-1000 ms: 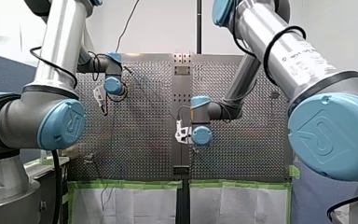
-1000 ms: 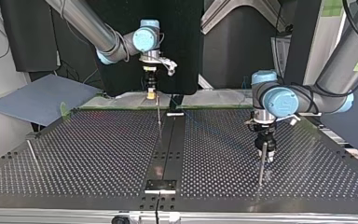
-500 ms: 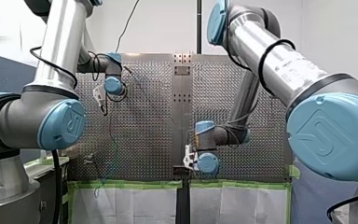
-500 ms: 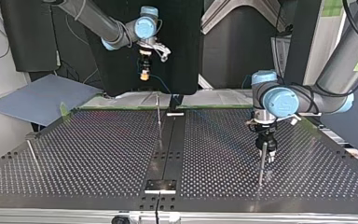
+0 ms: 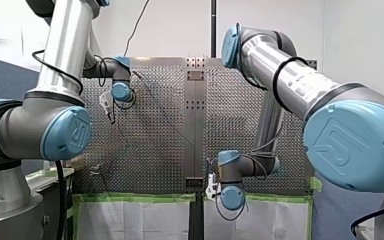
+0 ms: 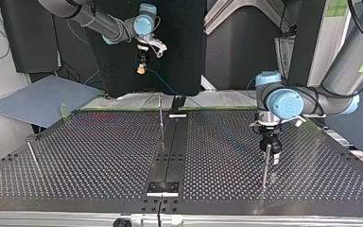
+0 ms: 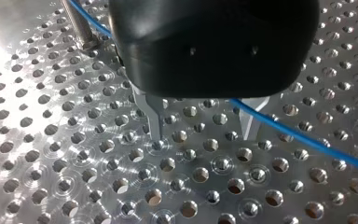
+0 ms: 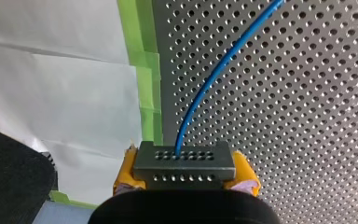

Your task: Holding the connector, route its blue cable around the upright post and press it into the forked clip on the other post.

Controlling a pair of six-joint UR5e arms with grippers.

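Two yellow pads of the right gripper are seen clamped on the connector, a grey block with rows of small holes. In the top view the connector is held high in the air, beyond the far edge of the table and toward the view's left of the middle post. In the right wrist view it is seen over the green tape at the table's edge. The blue cable is led out of the connector's face and away over the perforated plate. In the left wrist view the cable is seen passing just beside the post and on under the body of the left gripper. That gripper's metal fingers are spread apart, tips near the table, and nothing is seen clamped between them. In the top view the left gripper is placed just beside the post's top.
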